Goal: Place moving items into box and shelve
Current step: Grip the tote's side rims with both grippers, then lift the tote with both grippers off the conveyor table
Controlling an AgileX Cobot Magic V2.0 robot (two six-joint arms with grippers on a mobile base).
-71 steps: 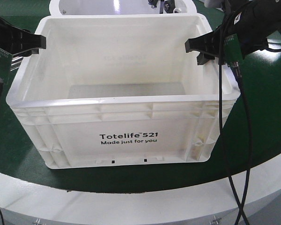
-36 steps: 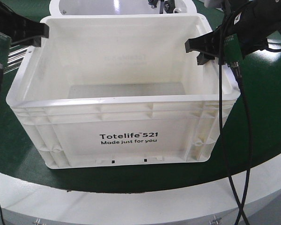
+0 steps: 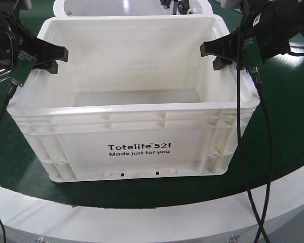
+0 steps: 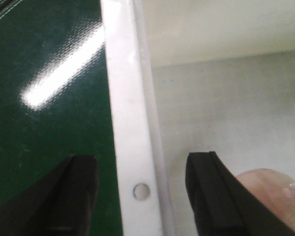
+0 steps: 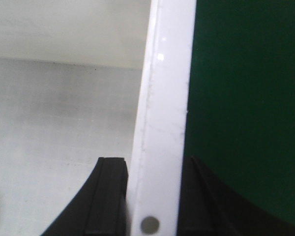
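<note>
While astride the box (image 3: 81,136) rim, left gripper (image 4: 141,164) with jaws apart, right gripper (image 5: 155,167) seemingly clamped on it

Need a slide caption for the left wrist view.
Left hand open, straddling the box rim: one finger over the green table, one inside the box.

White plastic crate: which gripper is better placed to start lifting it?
Probably right. The right gripper pinches the rim of the white ribbed plastic crate, no gap showing; the left gripper straddles its rim open, gaps both sides.
</note>
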